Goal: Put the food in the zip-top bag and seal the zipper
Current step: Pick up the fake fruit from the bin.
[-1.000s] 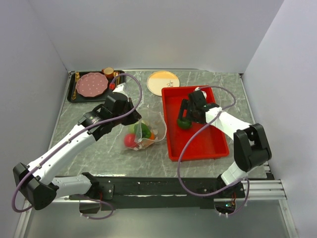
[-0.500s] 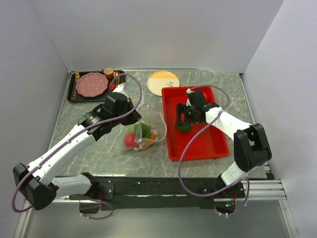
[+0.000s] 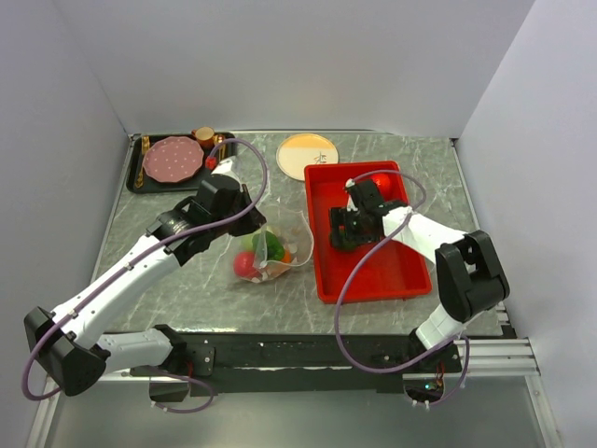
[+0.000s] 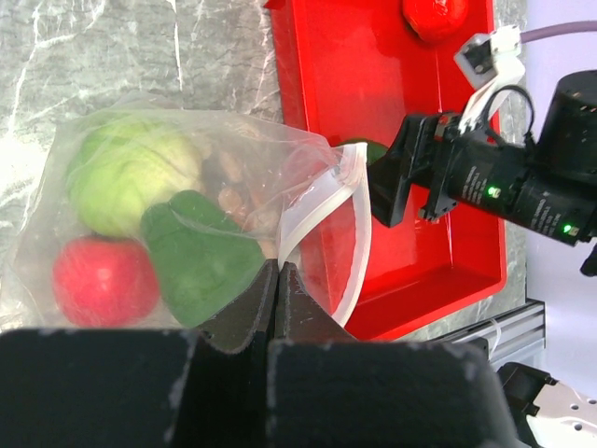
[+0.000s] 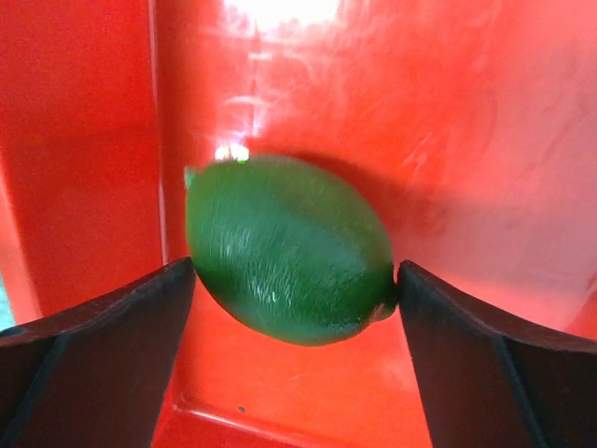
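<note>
- Lowered since a second ago: right gripper (image 3: 340, 231), now over the dark green fruit (image 5: 289, 247) in the red tray (image 3: 373, 275); jaws apart, bracketing it.
- Noted. Left gripper (image 4: 276, 269) is clamped on the zip-top bag (image 4: 233, 149) mouth; a grasp is judged next, with the zipper (image 4: 317, 210) left unsealed.

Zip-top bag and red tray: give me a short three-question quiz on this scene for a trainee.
1. True or false: the left gripper is shut on the zip-top bag at its edge.
2. What sits between the right gripper and its two fingers? A, dark green fruit; B, a banana; C, nothing.
3. Fill in: the red food outside the bag lies at the far end of the red ____.
Key: 1 true; 2 A; 3 tray.
</note>
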Robot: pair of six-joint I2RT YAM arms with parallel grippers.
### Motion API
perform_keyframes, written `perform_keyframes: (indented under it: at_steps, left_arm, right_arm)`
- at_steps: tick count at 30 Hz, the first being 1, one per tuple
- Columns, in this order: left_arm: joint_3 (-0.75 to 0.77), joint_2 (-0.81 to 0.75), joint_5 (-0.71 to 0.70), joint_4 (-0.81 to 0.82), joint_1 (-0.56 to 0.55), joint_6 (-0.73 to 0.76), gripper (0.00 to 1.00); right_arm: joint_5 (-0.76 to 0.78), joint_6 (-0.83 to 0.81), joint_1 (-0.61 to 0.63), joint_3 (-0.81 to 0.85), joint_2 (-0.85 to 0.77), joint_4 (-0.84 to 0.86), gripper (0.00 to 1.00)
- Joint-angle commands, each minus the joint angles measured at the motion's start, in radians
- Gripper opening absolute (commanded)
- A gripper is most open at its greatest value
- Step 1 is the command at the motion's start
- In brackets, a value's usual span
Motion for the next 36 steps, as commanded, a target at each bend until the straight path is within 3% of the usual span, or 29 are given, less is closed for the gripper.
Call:
perform_keyframes:
  at_steps: [1,11,21,24,29,36]
  left_arm:
    - [-0.017,-0.021,-0.008,0.035,0.002,0.009,0.01]
    - [0.001,-0.007,-0.002,0.028,0.002,0.017,0.01]
    - [-0.002,-0.007,0.003,0.03,0.002,0.015,0.01]
    - [0.003,-0.001,0.003,0.025,0.002,0.017,0.01]
    - [-0.005,-0.009,0.014,0.028,0.002,0.015,0.01]
    - [0.011,0.002,0.017,0.027,0.002,0.024,0.01]
  right_arm:
    - [0.012,0.015,0.017,-0.037,-0.01,0.024,0.9]
    - [0.038,0.037,0.017,-0.031,-0.033,0.09,0.95]
    - [0.049,0.044,0.017,0.001,0.022,0.11,0.89]
    - [0.047,0.059,0.017,0.024,0.048,0.078,0.79]
    - [0.038,0.092,0.017,-0.02,0.021,0.104,0.41]
    - [0.09,0.171,0.017,-0.063,-0.159,0.078,0.33]
